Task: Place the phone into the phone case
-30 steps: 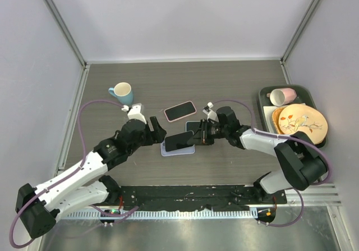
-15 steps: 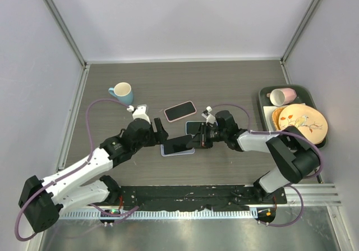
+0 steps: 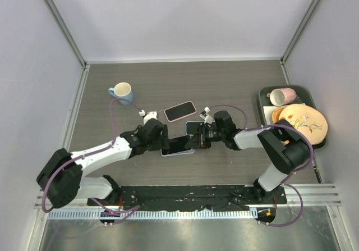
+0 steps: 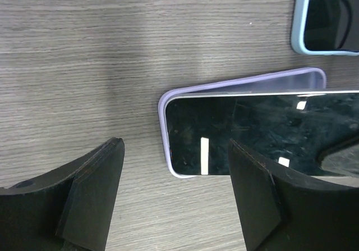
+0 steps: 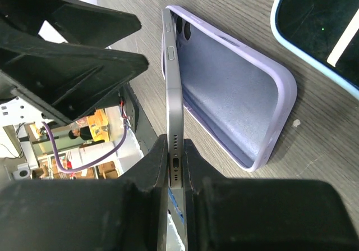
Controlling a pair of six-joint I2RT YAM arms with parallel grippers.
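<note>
Right tool [image 5: 175, 149] tight on phone [image 5: 172, 88] edge

The left gripper [image 3: 161, 139] has slid up to the case [image 4: 247, 83] — the phone [image 4: 252, 133] now sits lower over it.

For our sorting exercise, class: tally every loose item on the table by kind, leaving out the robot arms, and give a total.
Phones: 3 (bare phone, pink-cased phone, blue-cased phone)
Empty cases: 1 (purple case)
Mugs: 2 (blue mug, pink mug)
Plates: 1 (plate)
Trays: 1 (tray)
Total: 8
</note>
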